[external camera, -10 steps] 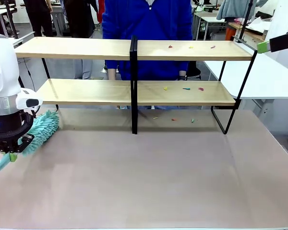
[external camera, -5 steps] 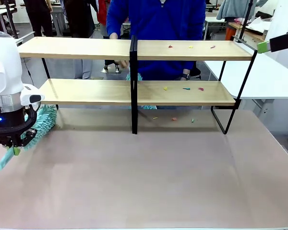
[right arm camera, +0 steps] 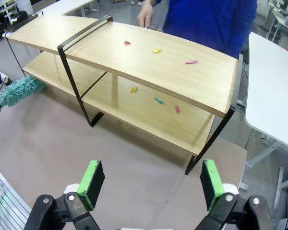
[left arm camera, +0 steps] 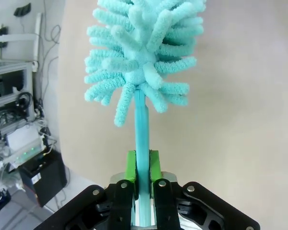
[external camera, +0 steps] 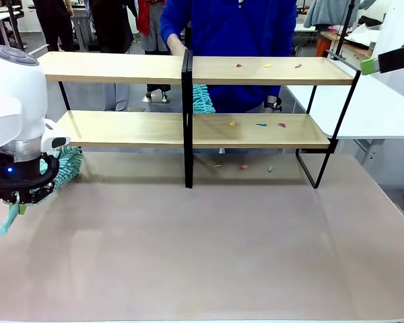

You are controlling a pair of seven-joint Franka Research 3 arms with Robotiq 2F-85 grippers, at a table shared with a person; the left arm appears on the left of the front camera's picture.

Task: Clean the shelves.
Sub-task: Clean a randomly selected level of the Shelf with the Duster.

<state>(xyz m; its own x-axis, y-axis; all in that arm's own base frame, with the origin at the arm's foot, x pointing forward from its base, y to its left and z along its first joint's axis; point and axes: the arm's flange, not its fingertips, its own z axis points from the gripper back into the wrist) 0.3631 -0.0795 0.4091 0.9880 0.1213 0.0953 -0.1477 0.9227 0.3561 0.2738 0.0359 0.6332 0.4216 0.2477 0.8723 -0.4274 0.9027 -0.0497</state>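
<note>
Shelves (external camera: 121, 67) stand along the far edge of the surface (external camera: 222, 256), a two-tier rack of long pale wooden boards on a thin black frame with a black central upright; small coloured scraps (external camera: 267, 66) lie on the right half of the top board, more on the right half of the lower board, and a few on the surface under that side. At the left edge of the surface, the left tool (left arm camera: 143, 165) is clamped on the thin handle of a teal duster (left arm camera: 144, 62); the fluffy head sits just beside the left end of the lower board. The right tool (right arm camera: 151, 184) hangs out to the right of the shelves and in front of them, with its green pads set wide apart and nothing between them. A person (external camera: 236, 27) in a blue top stands at the far side; one hand (right arm camera: 145, 17) rests at the far edge of the top board near the upright; a second teal duster (external camera: 202, 99) shows between the two boards, just right of the upright.
</note>
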